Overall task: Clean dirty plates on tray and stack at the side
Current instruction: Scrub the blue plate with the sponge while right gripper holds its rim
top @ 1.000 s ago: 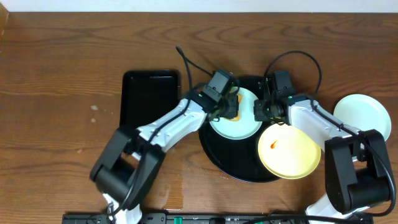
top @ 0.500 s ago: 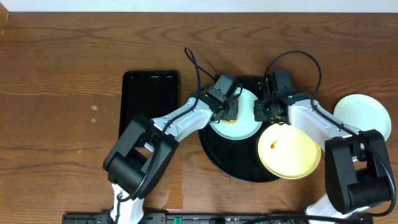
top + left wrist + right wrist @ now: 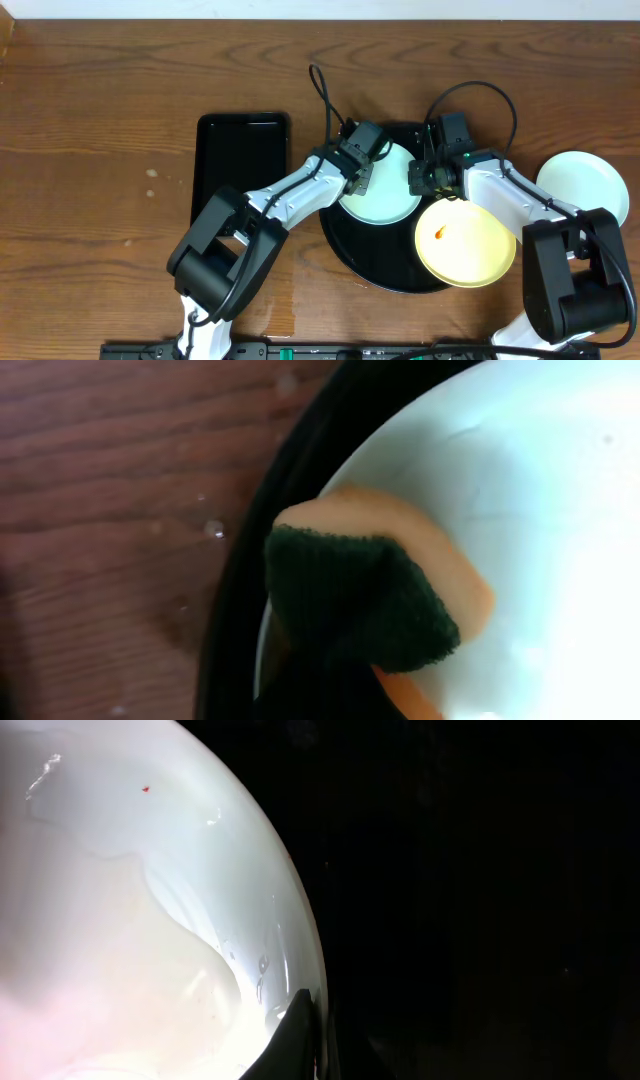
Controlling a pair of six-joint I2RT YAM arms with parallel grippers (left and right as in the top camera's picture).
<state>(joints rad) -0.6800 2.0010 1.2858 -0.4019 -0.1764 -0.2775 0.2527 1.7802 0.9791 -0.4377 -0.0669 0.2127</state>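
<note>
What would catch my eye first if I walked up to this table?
Two robot arms meet over a mint plate on the round black tray mid-table: the left arm holds an orange-and-green sponge on the plate's left edge, and the right arm pinches its right rim. Next comes the yellow plate with an orange spot, overhanging the tray's lower right rim.

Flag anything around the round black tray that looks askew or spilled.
The yellow plate lies partly off the round tray, overhanging its lower-right rim, with an orange-red spot on it. In the left wrist view, small droplets sit on the wood table beside the tray's rim. Nothing looks broken.
</note>
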